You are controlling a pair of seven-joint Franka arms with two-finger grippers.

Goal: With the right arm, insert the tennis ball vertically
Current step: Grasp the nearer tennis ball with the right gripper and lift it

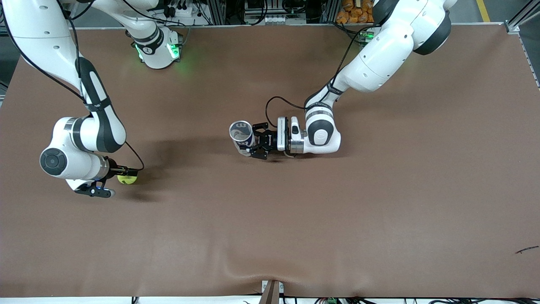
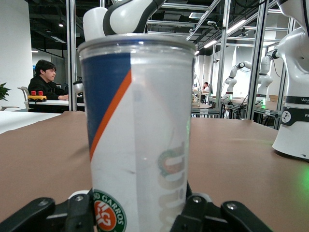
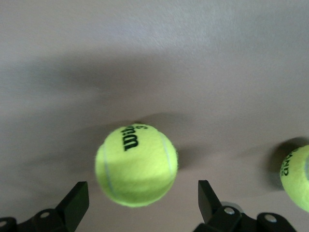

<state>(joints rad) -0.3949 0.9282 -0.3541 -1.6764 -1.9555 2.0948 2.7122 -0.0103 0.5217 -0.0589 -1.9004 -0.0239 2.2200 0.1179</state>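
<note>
Fuzzy yellow-green tennis ball point(image 3: 136, 164) with black lettering and pale seam, clear plastic ball can point(image 2: 137, 135) with blue, orange and white label, red-and-green round emblem, plain brown table covering point(image 1: 379, 211), white-and-black robot arms

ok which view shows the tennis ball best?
Right wrist view: the tennis ball fills the middle, logo readable, between the open right hand fingers. Front view shows only a small, partly hidden yellow ball by that hand. Left wrist view shows none of it.
</note>
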